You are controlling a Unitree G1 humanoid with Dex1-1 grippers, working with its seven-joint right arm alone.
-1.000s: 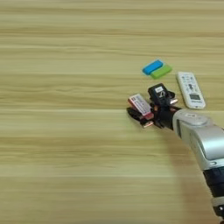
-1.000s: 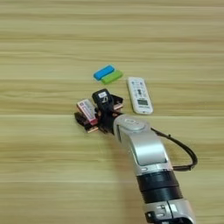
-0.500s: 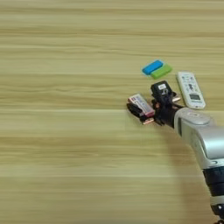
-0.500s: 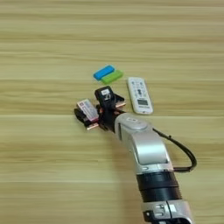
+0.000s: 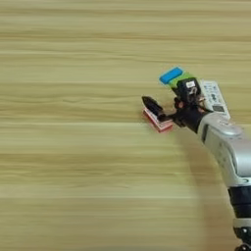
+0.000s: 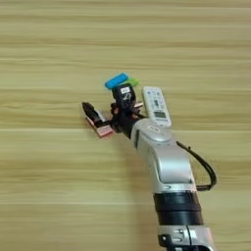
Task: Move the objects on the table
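Observation:
The small white box with red edging (image 5: 159, 122) lies flat on the table (image 5: 68, 147), right of centre. My right gripper (image 5: 169, 100) stands open over it. One long black finger (image 5: 151, 106) reaches across the box's far left end. A black square piece with a pale label (image 5: 188, 89) sits on top of the gripper, between its fingers, against a green block (image 5: 180, 79). The white button remote (image 6: 156, 104) lies just right of the gripper, beside the silver forearm (image 6: 164, 166).
A blue block (image 6: 116, 80) lies slanted against the green block (image 6: 132, 82), just beyond the gripper. The forearm comes in from the bottom right. Bare wood stretches across the left half and the far side.
The gripper has lifted. Its long finger, earlier at the box's near side, now lies over the box's far left end. The box has hardly moved.

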